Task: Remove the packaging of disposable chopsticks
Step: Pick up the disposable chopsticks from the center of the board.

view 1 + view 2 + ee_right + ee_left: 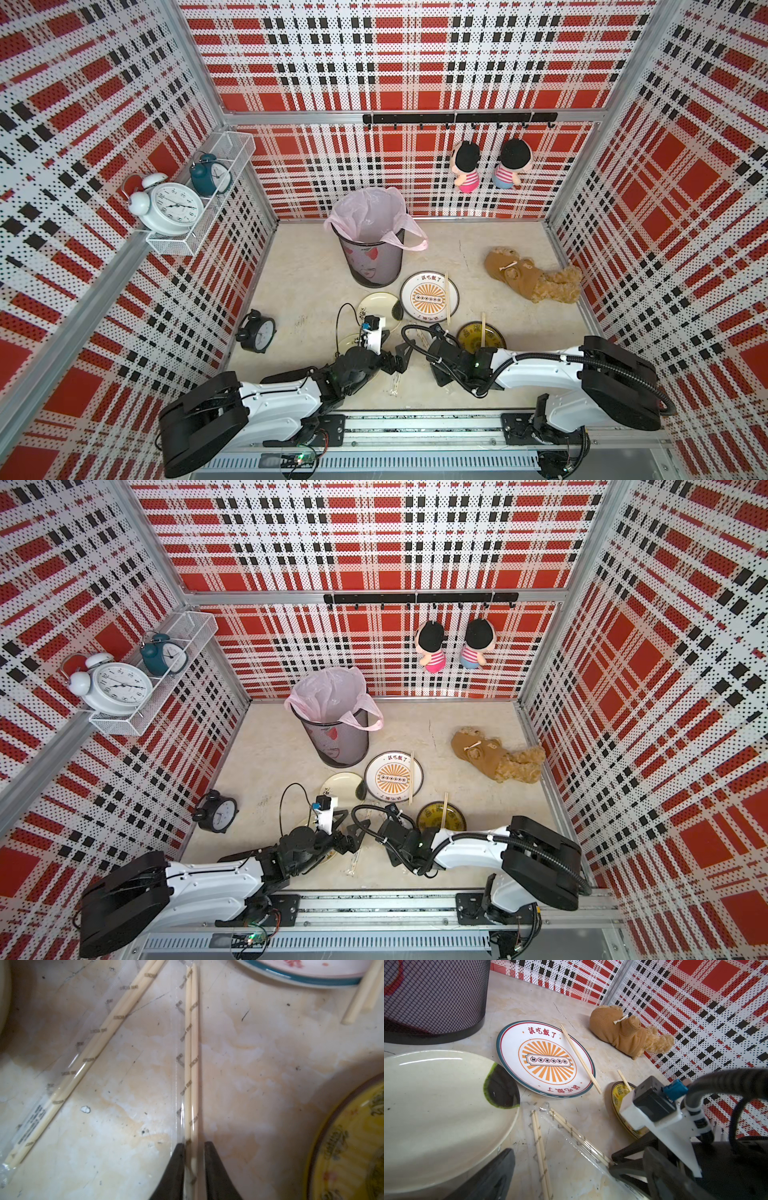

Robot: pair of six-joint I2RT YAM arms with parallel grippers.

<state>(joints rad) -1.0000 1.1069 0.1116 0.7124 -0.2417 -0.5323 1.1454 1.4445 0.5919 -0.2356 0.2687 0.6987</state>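
Note:
Two pairs of disposable chopsticks, still in their clear printed packaging, lie in a V on the table. My right gripper is part open around the near end of one wrapped pair, one finger on each side; the left wrist view shows that pair too. The other wrapped pair lies beside it, also seen in the left wrist view. My left gripper hangs wide open over that pair, holding nothing. In a top view the left gripper and right gripper face each other.
Bare chopsticks rest on a white sunburst plate, and another bare pair on a yellow plate. A cream plate, a black mesh bin with pink liner, a teddy bear and a black alarm clock stand around.

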